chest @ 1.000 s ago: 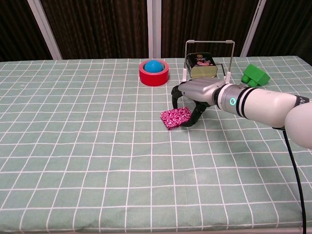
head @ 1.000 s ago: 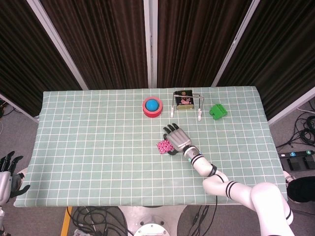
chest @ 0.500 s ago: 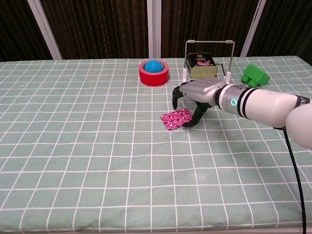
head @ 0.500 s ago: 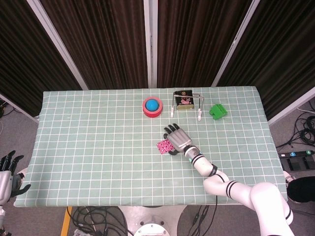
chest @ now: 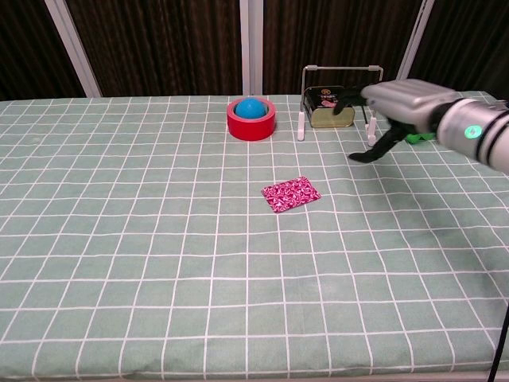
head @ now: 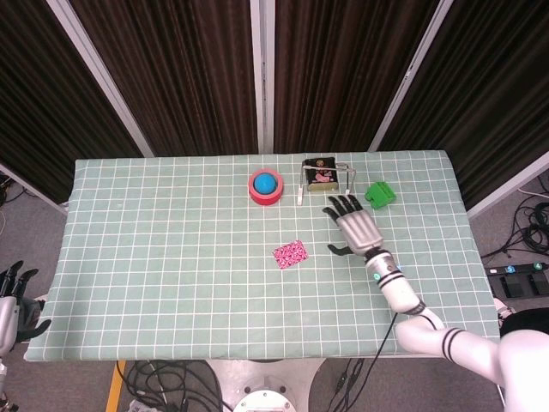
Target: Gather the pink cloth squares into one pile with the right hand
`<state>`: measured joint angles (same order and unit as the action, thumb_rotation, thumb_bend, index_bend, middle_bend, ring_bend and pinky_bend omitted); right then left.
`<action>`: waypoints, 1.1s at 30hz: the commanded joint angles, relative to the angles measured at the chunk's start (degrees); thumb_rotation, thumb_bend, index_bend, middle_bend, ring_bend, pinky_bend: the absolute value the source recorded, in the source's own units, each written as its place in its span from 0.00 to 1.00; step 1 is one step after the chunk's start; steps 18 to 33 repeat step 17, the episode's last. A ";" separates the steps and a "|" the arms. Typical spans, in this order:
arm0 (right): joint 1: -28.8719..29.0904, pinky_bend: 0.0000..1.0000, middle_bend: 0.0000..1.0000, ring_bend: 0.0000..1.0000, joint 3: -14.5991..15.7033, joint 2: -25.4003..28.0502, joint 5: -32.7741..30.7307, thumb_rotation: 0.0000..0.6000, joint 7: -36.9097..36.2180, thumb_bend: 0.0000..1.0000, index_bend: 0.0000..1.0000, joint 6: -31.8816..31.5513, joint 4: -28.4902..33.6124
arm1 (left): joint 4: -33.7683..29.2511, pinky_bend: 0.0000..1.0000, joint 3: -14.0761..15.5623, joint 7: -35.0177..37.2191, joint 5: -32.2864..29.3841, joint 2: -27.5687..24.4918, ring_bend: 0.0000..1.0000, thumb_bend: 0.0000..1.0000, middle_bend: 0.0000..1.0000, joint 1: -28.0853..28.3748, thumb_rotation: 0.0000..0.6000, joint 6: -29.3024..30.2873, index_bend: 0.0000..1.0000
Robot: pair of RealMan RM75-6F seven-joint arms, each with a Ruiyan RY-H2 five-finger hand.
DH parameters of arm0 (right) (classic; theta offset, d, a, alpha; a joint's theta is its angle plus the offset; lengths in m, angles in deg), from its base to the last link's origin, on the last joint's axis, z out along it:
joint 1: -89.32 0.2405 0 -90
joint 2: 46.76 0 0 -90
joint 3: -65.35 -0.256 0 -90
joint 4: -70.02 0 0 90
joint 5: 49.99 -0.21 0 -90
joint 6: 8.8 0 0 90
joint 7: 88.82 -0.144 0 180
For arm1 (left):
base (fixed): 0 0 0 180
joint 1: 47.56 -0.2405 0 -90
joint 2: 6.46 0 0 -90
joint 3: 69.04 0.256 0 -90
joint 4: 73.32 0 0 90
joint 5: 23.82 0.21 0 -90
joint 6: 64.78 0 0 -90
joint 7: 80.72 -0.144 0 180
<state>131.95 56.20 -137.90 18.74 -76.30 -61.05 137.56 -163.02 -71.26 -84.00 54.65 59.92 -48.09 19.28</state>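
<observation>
A pink patterned cloth pile (head: 289, 254) (chest: 291, 194) lies flat near the middle of the green checked table (head: 154, 257). My right hand (head: 354, 229) (chest: 394, 107) hovers to the right of it, raised off the cloth and apart from it, fingers spread and holding nothing. My left hand (head: 12, 296) hangs at the lower left edge of the head view, off the table, fingers apart with nothing in them.
A red tape roll with a blue ball in it (head: 266, 186) (chest: 251, 118) stands at the back. A tin in a wire stand (head: 322, 176) (chest: 334, 107) and a green block (head: 378, 194) (chest: 417, 121) sit back right, close to my right hand.
My right hand has let go of the pink cloth, lifted and swung right toward the tin and green block. The cloth now lies flat and uncovered.
</observation>
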 commanded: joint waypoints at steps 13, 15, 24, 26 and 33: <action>-27.33 0.00 0.00 0.00 9.11 23.86 10.68 0.73 -9.40 0.17 0.07 -32.13 26.67 | -1.55 0.15 -1.40 -3.84 0.11 0.88 0.11 0.08 0.16 1.14 1.00 1.08 0.22; -28.83 0.00 0.00 0.00 10.10 24.74 12.26 0.72 -10.20 0.17 0.07 -33.30 27.58 | -1.82 0.15 -1.52 -4.31 0.12 0.88 0.11 0.08 0.16 1.18 1.00 1.35 0.22; -30.04 0.00 0.00 0.00 10.64 25.12 13.53 0.72 -10.90 0.17 0.08 -34.35 27.91 | -2.02 0.15 -1.60 -4.60 0.24 0.83 0.11 0.08 0.16 1.20 1.00 1.62 0.22; -30.04 0.00 0.00 0.00 10.64 25.12 13.53 0.72 -10.90 0.17 0.08 -34.35 27.91 | -2.02 0.15 -1.60 -4.60 0.24 0.83 0.11 0.08 0.16 1.20 1.00 1.62 0.22; -30.04 0.00 0.00 0.00 10.64 25.12 13.53 0.72 -10.90 0.17 0.08 -34.35 27.91 | -2.02 0.15 -1.60 -4.60 0.24 0.83 0.11 0.08 0.16 1.20 1.00 1.62 0.22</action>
